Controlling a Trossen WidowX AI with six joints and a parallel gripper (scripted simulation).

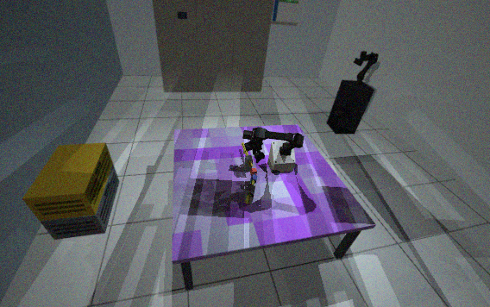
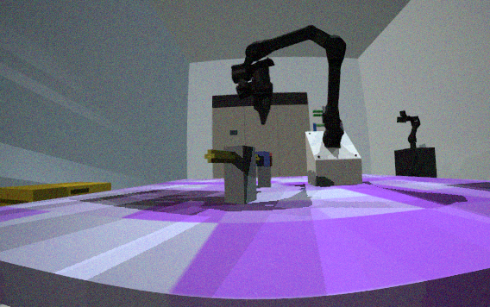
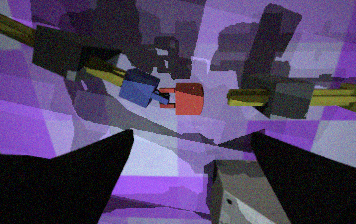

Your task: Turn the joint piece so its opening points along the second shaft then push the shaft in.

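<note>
The first yellow shaft (image 3: 105,73) (image 1: 248,197) (image 2: 221,156) runs through its grey block (image 3: 57,51) (image 2: 236,178) and ends in a blue piece (image 3: 138,89) (image 1: 254,177) (image 2: 263,159). Hinged to it is the red joint piece (image 3: 189,99) (image 1: 254,171). In the wrist view the red piece lies nearly in line with the second yellow shaft (image 3: 247,97) in its grey block (image 3: 291,99), with a gap between red piece and shaft end. My gripper (image 3: 191,136) is open and empty, above the pieces, touching nothing. In the exterior view it hangs high; only one finger shows clearly.
The arm's pale wedge-shaped base (image 1: 282,163) (image 2: 338,171) (image 3: 240,192) stands beside the blocks on the purple-patterned table (image 1: 285,226) (image 2: 276,259). A yellow crate (image 1: 69,172) is on the floor at left. A black pedestal (image 1: 350,105) (image 2: 415,161) with another arm stands behind.
</note>
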